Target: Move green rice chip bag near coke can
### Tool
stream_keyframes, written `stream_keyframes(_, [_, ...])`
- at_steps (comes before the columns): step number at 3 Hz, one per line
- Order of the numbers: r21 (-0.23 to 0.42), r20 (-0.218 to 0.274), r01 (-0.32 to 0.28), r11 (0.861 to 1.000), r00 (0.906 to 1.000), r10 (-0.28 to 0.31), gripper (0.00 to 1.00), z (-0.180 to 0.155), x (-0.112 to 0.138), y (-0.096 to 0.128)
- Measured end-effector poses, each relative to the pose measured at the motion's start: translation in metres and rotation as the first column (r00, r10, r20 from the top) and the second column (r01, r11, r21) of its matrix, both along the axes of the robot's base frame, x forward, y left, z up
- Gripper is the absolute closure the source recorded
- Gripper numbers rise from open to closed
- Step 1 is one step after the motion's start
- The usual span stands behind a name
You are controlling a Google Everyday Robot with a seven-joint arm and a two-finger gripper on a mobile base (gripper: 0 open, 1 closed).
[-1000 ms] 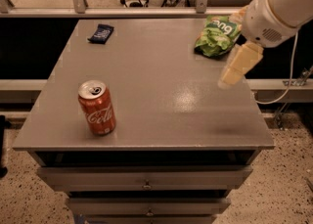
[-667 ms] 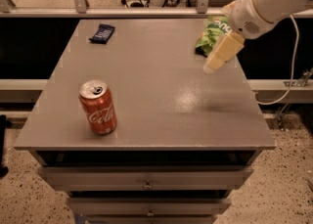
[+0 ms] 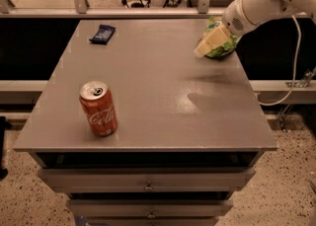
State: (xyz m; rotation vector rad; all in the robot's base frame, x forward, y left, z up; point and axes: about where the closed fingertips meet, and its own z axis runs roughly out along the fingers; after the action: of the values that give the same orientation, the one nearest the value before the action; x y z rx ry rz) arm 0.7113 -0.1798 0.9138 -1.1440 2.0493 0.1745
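Green rice chip bag (image 3: 228,47) sits at the far right corner of the table (image 3: 163,87), gripper (image 3: 210,42) right at it, not grasping it.

One can (image 3: 98,109), near left; one green bag (image 3: 228,47), far right; one blue bar (image 3: 102,34), far left; one gripper (image 3: 201,50) at the bag; one table (image 3: 163,72).

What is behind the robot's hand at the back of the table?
The green rice chip bag sits behind the gripper, at the table's far right corner. The gripper covers much of it, so only green edges show.
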Motion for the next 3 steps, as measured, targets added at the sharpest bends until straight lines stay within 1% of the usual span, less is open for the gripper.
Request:
stream_keyframes(1, [0.103,-0.054,0.083,0.991,0.9955,-0.078,0.0,-0.025,0.031,-0.005])
stream_keyframes(2, [0.155,-0.075,0.125,0.98,0.9906,-0.114,0.15,-0.04,0.047,-0.005])
stream_keyframes(3, [0.155,-0.064,0.145,0.977,0.9886,-0.136,0.39,-0.045,0.055,-0.013])
